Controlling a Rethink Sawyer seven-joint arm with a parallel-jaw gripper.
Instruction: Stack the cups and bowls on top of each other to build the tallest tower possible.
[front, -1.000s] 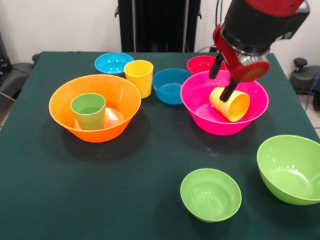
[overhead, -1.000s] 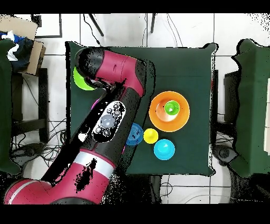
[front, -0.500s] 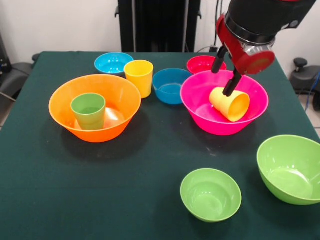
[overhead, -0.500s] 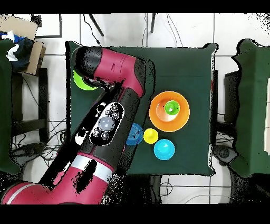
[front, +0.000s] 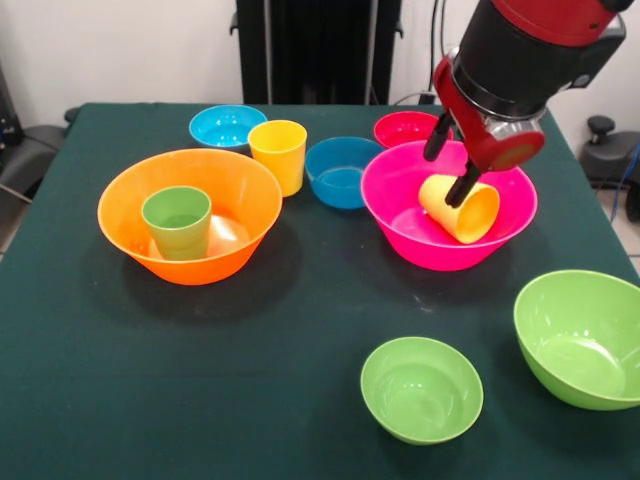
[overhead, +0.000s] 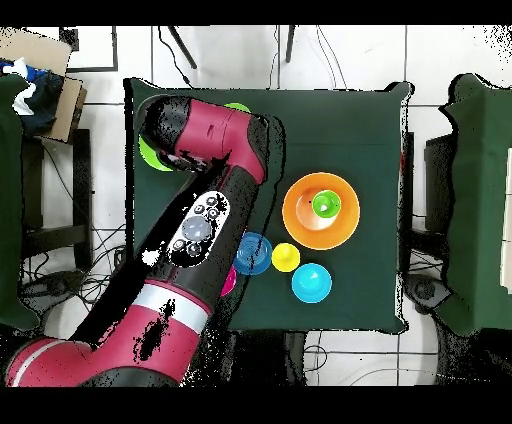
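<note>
The orange-yellow cup (front: 460, 208) lay tipped on its side in the pink bowl (front: 405, 232), the gripper (front: 449, 171) with fingers (front: 463, 186) spread and released above it; light, stiff and slick, it seemed best pinched across the rim

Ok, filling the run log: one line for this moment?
gripper: open, over orange-yellow cup | cup: on its side in pink bowl | tower: none

The robot arm (overhead: 225, 190) is showing thick, round, dark red parts with black joints, a white patch of small grey buttons, and two thin black fingers (front: 464, 184) sticking out.
</note>
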